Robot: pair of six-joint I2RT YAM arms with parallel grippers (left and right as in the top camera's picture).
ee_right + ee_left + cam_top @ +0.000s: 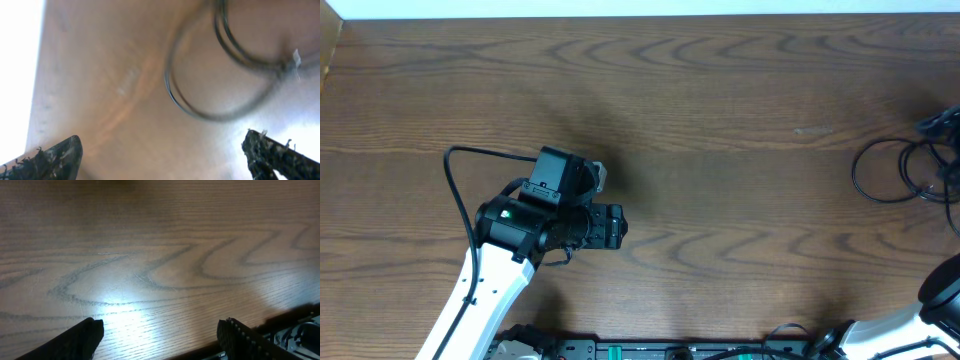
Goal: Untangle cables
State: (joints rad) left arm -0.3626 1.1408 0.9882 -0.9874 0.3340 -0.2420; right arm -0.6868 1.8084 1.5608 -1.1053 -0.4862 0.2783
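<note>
**Overhead.** The cables (905, 170) lie at the far right edge of the table (720, 80). They form a bunch of thin dark loops overlapping one another, partly cut off by the frame. The left arm (510, 225) stands over the centre-left of the table. Its left gripper (612, 226) points rightward, well apart from the cables. Only part of the right arm (942, 292) shows, at the lower right corner near the cables; its gripper shows at the far right edge, by the top of the cables.

**Left wrist.** The left gripper is released. Its 2 fingertips (82, 340) stand wide apart at the lower edge, with only bare wood between them. No cable is in view.

**Right wrist.** The picture is blurred. The right gripper (162, 155) is released, jaws spread wide, nothing between them. The cables lie ahead of it, with at least 2 strands running side by side around 1 loop. They are clear of both fingertips.

**Assessment.** The loops overlap, so the task is judged unfinished. The step in hand appears to be the right arm lining up for a grasp. The next move calls for the right gripper to come down on 1 strand at the loop's outer edge, close on that strand alone and draw it clear. The left arm would need to cross the table to hold the rest. There is a risk of dragging the whole bunch.
</note>
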